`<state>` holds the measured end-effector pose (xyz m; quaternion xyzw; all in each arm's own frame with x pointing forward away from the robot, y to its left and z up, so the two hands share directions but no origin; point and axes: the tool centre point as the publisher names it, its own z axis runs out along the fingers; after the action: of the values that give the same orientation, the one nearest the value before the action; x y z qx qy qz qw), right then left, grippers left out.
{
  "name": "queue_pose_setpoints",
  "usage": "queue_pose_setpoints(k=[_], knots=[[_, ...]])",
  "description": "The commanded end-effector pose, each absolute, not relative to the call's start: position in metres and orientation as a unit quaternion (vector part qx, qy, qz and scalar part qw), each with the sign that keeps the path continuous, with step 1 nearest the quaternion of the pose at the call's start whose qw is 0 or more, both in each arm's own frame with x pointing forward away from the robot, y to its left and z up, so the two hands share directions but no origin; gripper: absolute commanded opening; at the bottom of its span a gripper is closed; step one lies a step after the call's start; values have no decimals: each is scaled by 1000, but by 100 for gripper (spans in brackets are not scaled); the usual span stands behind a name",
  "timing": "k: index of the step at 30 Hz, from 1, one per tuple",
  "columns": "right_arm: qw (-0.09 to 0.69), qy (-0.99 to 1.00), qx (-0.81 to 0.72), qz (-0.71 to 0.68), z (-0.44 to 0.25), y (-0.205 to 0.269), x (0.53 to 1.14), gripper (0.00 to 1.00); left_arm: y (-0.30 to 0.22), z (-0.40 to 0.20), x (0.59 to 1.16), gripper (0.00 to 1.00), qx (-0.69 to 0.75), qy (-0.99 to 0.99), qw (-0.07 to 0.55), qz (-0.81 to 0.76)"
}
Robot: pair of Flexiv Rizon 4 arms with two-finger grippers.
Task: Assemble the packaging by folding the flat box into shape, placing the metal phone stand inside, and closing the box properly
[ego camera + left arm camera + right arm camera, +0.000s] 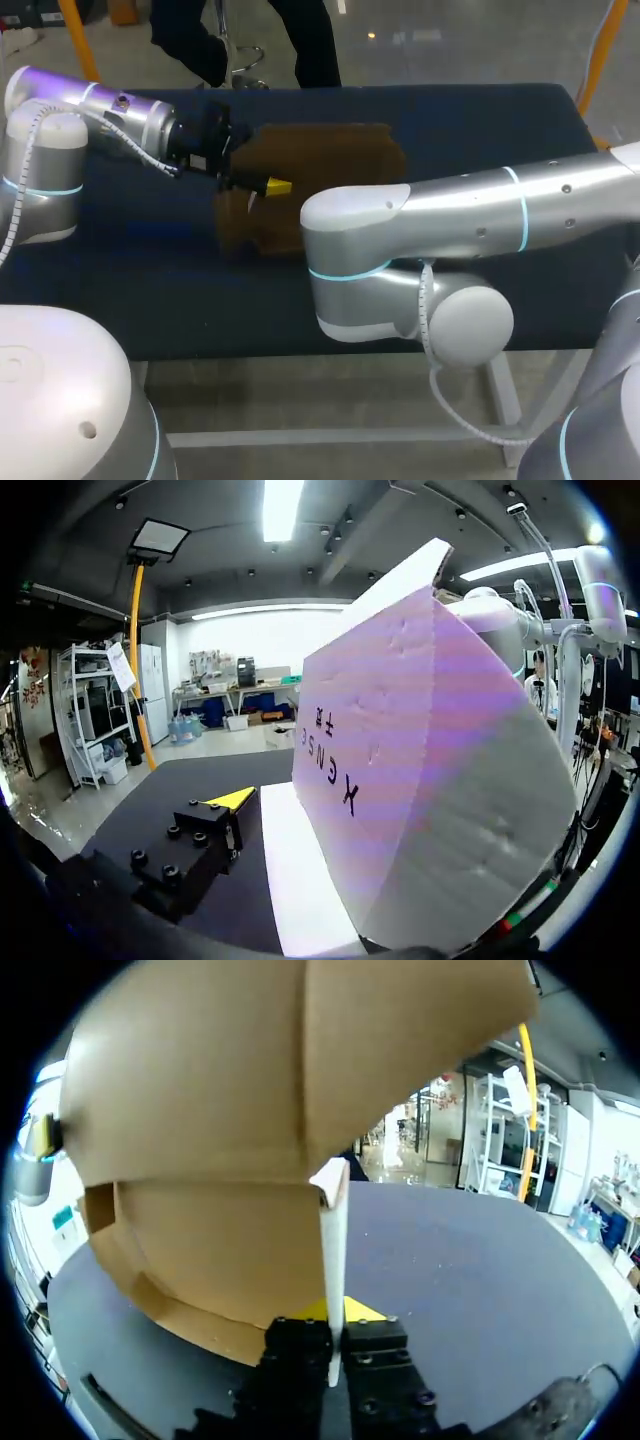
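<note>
The right claw point(335, 1328) is pinching a thin flap of the box point(200, 1110), which is standing mid-desk point(480, 1260). The left claw point(268, 186) is sitting at the box's far side; it is open.

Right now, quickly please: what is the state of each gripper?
Left gripper: open.
Right gripper: closed on a panel edge of the box.
</note>
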<state>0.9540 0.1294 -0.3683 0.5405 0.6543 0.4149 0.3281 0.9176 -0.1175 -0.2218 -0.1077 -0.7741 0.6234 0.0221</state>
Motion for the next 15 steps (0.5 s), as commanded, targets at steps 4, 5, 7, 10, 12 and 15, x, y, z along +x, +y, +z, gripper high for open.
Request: queue_pose_setpoints(k=[4, 5, 7, 10, 12, 15], knots=[[307, 660, 541, 422, -364, 117, 952, 0, -112, -214, 902, 100, -116, -784, 2, 610], [302, 661, 540, 424, -364, 116, 952, 0, -111, -213, 900, 100, -116, -785, -2, 608], [301, 662, 540, 424, -363, 112, 952, 0, -110, -213, 896, 100, -118, -789, -12, 603], [290, 662, 538, 433, -361, 105, 952, 0, -107, -212, 890, 100, -120, -793, -23, 597], [283, 664, 535, 438, -360, 103, 952, 0, -105, -213, 888, 100, -120, -797, -29, 591], [274, 668, 531, 444, -360, 99, 952, 0, -102, -214, 885, 100, -119, -800, -29, 588]])
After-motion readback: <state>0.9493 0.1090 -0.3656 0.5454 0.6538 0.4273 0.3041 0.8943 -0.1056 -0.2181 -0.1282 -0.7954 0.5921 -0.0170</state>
